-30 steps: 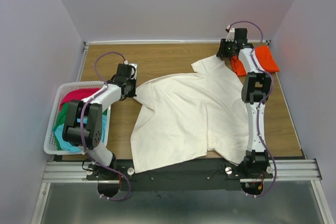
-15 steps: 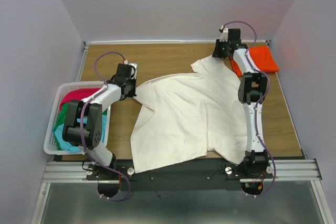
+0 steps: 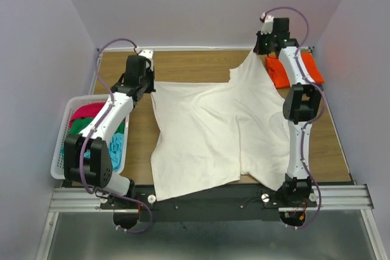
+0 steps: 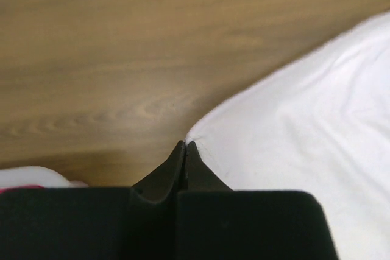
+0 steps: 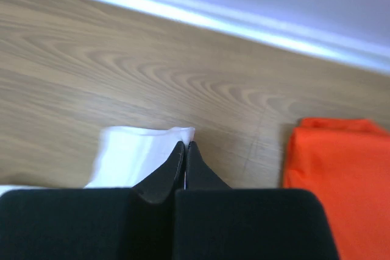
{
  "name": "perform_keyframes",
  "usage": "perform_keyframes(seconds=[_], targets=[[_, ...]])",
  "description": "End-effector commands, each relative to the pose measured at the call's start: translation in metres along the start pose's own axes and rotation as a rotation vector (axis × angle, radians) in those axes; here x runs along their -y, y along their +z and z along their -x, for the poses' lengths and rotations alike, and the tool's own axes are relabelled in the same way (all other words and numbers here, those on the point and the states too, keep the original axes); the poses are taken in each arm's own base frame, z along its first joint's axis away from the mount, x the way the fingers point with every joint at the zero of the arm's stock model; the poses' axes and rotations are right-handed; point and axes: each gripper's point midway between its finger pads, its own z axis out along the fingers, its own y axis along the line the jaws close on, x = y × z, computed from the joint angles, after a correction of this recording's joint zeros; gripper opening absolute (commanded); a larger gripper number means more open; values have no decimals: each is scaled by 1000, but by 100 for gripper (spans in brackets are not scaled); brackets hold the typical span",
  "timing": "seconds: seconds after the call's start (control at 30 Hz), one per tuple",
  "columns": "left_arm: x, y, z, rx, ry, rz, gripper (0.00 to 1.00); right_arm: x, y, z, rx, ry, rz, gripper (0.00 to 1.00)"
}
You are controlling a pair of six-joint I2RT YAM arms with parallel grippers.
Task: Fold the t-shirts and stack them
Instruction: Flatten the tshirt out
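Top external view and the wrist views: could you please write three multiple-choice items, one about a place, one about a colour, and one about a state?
1. Where on the table does the orange t-shirt lie?
A near left corner; B middle; C far right corner.
2. What colour is the large spread t-shirt?
A cream-white; B green; C blue.
3. How is the right tool?
A open above the table; B shut on the large spread t-shirt's edge; C shut on the orange t-shirt.
Answers: 1 C, it lies by the far right edge. 2 A, the cloth is pale cream. 3 B, the right wrist view shows it pinching white cloth, with the orange cloth apart.
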Motion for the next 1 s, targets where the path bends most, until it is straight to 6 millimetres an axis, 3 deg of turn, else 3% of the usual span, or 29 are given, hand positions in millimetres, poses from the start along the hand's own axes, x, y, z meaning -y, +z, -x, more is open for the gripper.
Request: perform_keyframes(seconds=[0.0,0.07,0.1,0.13,0.2,0.23,0.27,0.3,0.33,0.37,0.47,0.5,0.57,0.6,0.73,0.8,0.9,0.97], targets=[[-8,-76,110,329,-22,42,0,-50,-164,146,333,-211,41,0],[-9,-105,137,424,-17,42,0,-63,-210,167,401,-270,51,0],[-9,-137,159,522,-14,37,0,-70,-229,171,423,-297,53,0],[-8,-153,169,569,-4,31,0,-81,-281,194,510,-361,29,1],[-2,-191,190,681,20,-10,0,-89,-330,210,585,-423,-15,0],[0,-223,198,755,39,-25,0,-93,-363,221,636,-449,-53,0],[6,-245,205,812,57,-58,0,-103,-411,231,712,-499,-93,0],[6,-279,211,896,65,-71,0,-105,-443,236,757,-514,-135,0],[10,-299,214,945,77,-92,0,-110,-470,241,802,-530,-161,0],[14,-338,217,1043,95,-124,0,-122,-524,245,891,-559,-203,0],[19,-397,216,1190,99,-173,0,-136,-607,246,1035,-573,-290,0],[22,-432,213,1279,112,-203,0,-143,-645,240,1098,-575,-325,1],[25,-464,210,1352,116,-233,0,-151,-687,233,1175,-577,-363,1],[28,-488,206,1402,125,-260,0,-158,-725,225,1247,-575,-404,1],[34,-544,200,1517,142,-319,0,-167,-803,206,1398,-567,-512,1],[36,-561,198,1548,142,-345,0,-170,-824,200,1442,-566,-545,1],[38,-566,197,1555,140,-363,0,-173,-836,192,1462,-566,-556,1],[38,-560,196,1542,129,-365,0,-171,-826,192,1437,-562,-545,1]])
